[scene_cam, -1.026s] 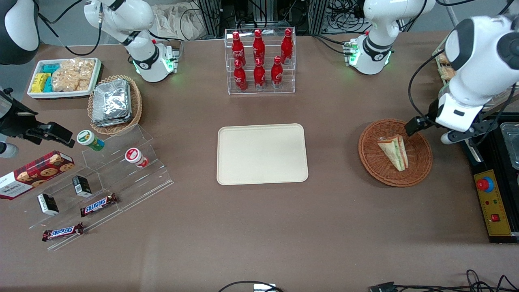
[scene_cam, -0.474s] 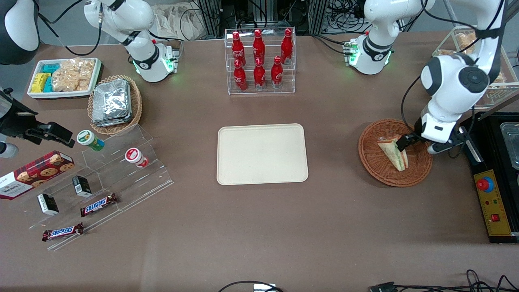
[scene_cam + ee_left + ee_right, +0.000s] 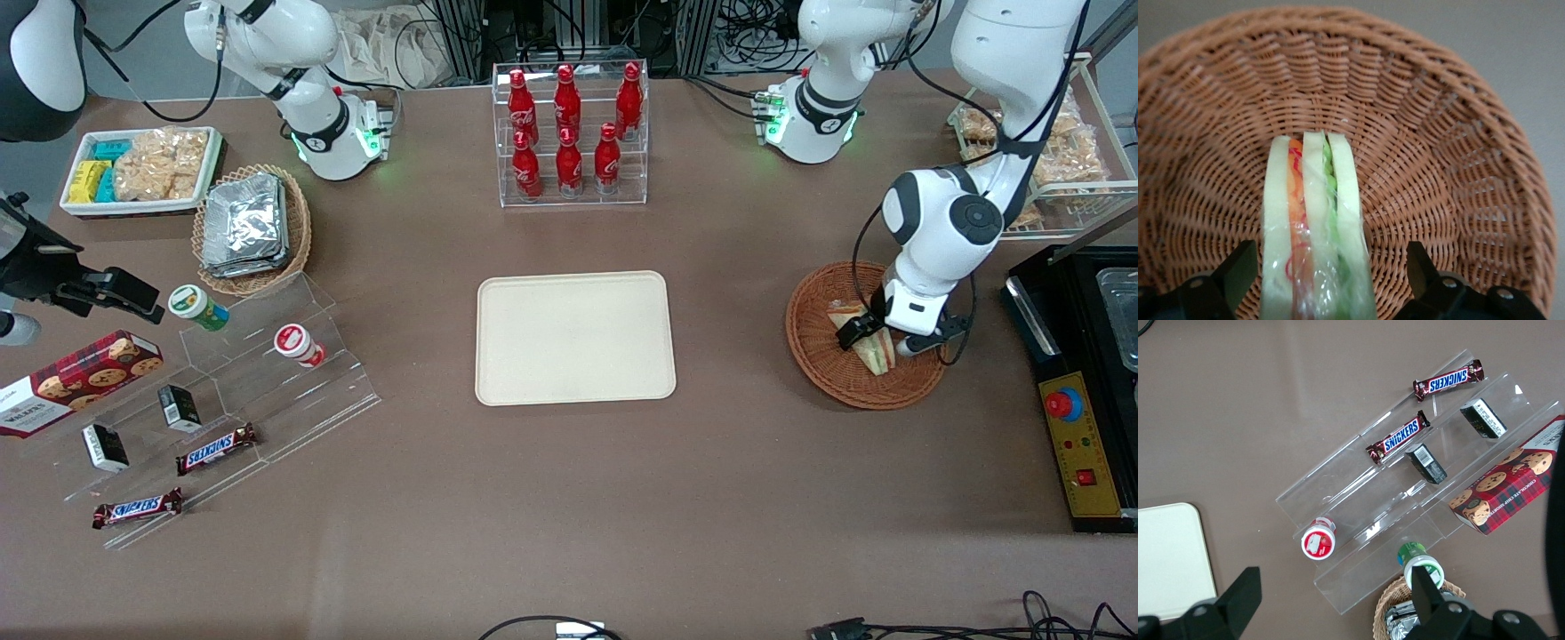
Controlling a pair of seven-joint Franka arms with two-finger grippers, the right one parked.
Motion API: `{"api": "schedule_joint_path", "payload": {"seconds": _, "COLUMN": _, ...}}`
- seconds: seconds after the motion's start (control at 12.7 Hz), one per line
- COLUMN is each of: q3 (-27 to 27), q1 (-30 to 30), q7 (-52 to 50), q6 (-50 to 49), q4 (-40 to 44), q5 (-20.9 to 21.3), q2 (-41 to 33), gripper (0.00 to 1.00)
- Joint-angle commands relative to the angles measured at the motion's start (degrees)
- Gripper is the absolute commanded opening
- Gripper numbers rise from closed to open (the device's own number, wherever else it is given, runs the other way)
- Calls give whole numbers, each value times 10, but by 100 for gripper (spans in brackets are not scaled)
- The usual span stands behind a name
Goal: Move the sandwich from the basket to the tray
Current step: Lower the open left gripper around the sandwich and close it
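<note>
Left gripper (image 3: 876,336) down in round brown wicker basket (image 3: 822,360), over the wrapped triangular sandwich (image 3: 1313,233).
Fingers (image 3: 1238,270) spread, one either side of sandwich, not touching. Sandwich stands on edge in basket; cream rectangular tray (image 3: 573,338) well apart on counter (image 3: 569,498).

You see the left arm's gripper (image 3: 876,336) down inside the round wicker basket (image 3: 818,351), right over the sandwich (image 3: 876,356), which lies in the basket with its striped filling edge showing. The cream tray (image 3: 574,338) sits bare at the table's middle, well apart from the basket, with the rack of red bottles (image 3: 571,133) farther from the camera.
</note>
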Motion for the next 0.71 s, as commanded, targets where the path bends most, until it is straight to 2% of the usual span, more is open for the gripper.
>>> {"api": "schedule_joint_path", "payload": {"seconds": 0.0, "q3": -2, "q1": -1, "q7": -8, "q6": 6, "q4": 1, "q5": 0, "q2": -3, "gripper": 86}}
{"api": "schedule_joint_path", "payload": {"seconds": 0.16, "q3": -2, "q1": -1, "q7": -4, "q6": 5, "q4": 1, "q5": 1, "q2": -4, "gripper": 40}}
{"api": "schedule_joint_path", "payload": {"seconds": 0.24, "q3": -2, "q1": -1, "q7": -3, "q6": 3, "q4": 1, "q5": 1, "q2": -5, "gripper": 22}}
{"api": "schedule_joint_path", "payload": {"seconds": 0.32, "q3": -2, "q1": -1, "q7": -2, "q6": 0, "q4": 2, "q5": 1, "q2": -8, "gripper": 9}}
{"api": "schedule_joint_path", "payload": {"seconds": 0.39, "q3": -3, "q1": -1, "q7": -4, "q6": -1, "q4": 2, "q5": 2, "q2": -12, "gripper": 1}}
{"api": "schedule_joint_path", "payload": {"seconds": 0.63, "q3": -3, "q1": -1, "q7": -5, "q6": -50, "q4": 9, "q5": 2, "q2": -46, "gripper": 0}}
